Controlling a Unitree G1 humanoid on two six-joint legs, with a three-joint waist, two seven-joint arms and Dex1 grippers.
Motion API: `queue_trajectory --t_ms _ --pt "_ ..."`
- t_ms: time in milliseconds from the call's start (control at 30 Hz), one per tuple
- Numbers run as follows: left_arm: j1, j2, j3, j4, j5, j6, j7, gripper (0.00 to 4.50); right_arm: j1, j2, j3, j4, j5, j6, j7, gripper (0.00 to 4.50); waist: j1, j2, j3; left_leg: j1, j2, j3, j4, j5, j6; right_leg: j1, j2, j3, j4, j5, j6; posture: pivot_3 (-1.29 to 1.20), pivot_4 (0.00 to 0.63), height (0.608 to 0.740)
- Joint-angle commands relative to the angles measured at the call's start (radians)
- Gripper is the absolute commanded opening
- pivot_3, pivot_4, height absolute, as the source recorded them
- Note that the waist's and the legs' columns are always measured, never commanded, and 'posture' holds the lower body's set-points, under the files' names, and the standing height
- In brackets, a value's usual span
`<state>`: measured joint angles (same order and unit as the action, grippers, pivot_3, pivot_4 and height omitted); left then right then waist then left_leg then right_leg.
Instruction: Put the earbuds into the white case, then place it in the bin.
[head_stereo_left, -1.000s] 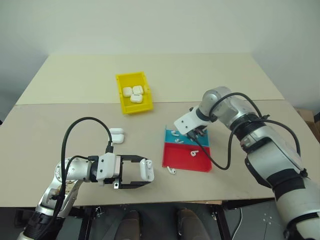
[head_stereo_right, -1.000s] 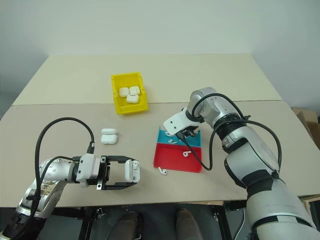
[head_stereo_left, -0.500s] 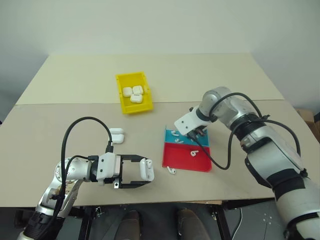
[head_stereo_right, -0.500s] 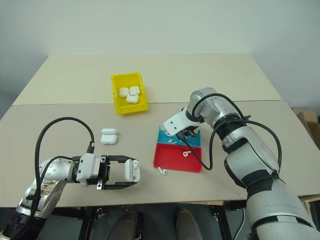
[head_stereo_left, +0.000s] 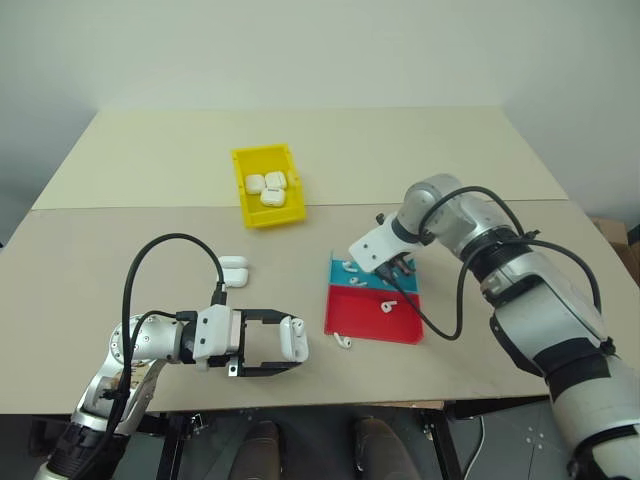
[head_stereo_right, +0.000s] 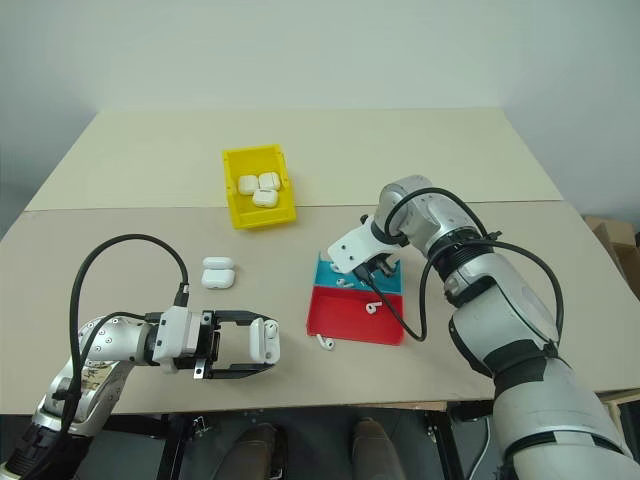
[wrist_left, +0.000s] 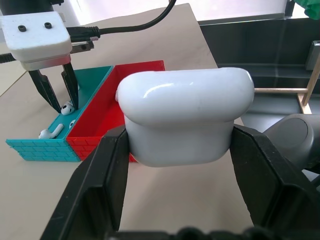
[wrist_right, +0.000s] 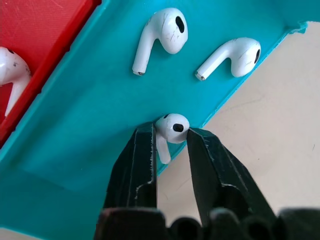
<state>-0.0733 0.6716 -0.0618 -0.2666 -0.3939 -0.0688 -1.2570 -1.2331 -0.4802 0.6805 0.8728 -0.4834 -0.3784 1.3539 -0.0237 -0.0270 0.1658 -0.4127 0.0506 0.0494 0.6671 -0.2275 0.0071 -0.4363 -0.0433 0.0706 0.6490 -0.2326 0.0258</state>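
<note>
Taking the red and teal tray (head_stereo_left: 372, 318) as the landmark and going left to right: well to its left, near the table's front edge, the left gripper (head_stereo_left: 272, 343) pointed toward the tray with its jaws clamped on the white case (wrist_left: 182, 115), lid open as far as could be seen. A second case (head_stereo_left: 233, 270) lay on the table behind that gripper. Farther back and left of the tray stood the yellow bin (head_stereo_left: 266, 184), already holding three cases. A stray earbud (head_stereo_left: 343, 342) rested on the table just off the tray's front edge.

Over the tray's teal half, the right gripper (wrist_right: 170, 145) pointed steeply down. An earbud (wrist_right: 169, 131) sat directly between its fingers (wrist_right: 137, 165), head uppermost and stem running back along the jaws, hard against the teal wall. Two more earbuds (wrist_right: 159, 35) lay flat on the teal floor beyond it. The right arm was plainly the one placed for this pick.

Against a second before, the right jaws had narrowed onto the earbud; whether they had fully pinched it could not be told. The left gripper and its case had stayed put.
</note>
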Motion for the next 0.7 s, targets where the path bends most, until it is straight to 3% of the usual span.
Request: queue_trajectory --t_ms 33,267,433,567,700 --pt "-0.008 0.006 0.010 -0.019 -0.009 -0.025 0.003 2.75 0.021 -0.009 -0.023 -0.032 0.010 -0.012 0.018 0.77 0.000 0.000 0.000 0.000 0.000 0.000 0.000 0.000 0.000 0.000 0.000 0.000 0.000 0.000 0.000 0.00 0.150 0.740" --pt "-0.031 -0.009 0.007 -0.013 -0.018 -0.025 0.005 2.75 0.048 -0.030 -0.096 -0.161 0.036 0.066 0.013 0.77 0.001 0.000 0.000 0.004 0.000 0.000 0.000 0.000 0.000 0.003 0.000 0.000 0.000 0.000 0.000 0.00 0.150 0.740" --pt "-0.079 -0.033 0.017 -0.035 -0.072 0.028 0.021 2.75 0.137 -0.107 -0.271 -0.493 0.159 0.319 0.044 0.77 0.011 0.000 0.000 0.002 0.000 -0.001 0.000 0.000 0.000 0.003 0.000 0.000 0.000 0.000 0.000 0.00 0.150 0.740" --pt "-0.171 -0.074 -0.004 -0.029 -0.121 0.068 0.021 2.75 0.321 -0.180 -0.501 -0.935 0.281 0.689 -0.002 0.77 0.026 0.000 0.000 0.000 0.000 -0.003 0.000 0.000 0.000 0.003 0.000 -0.002 -0.001 0.000 0.001 0.00 0.150 0.740" --pt "-0.255 -0.113 -0.025 -0.004 -0.161 0.110 0.003 2.75 0.422 -0.157 -0.719 -1.272 0.448 1.104 -0.080 0.77 0.028 0.000 0.000 -0.002 -0.001 -0.003 0.002 0.000 0.000 0.003 0.000 -0.001 -0.001 0.001 0.002 0.00 0.150 0.740"
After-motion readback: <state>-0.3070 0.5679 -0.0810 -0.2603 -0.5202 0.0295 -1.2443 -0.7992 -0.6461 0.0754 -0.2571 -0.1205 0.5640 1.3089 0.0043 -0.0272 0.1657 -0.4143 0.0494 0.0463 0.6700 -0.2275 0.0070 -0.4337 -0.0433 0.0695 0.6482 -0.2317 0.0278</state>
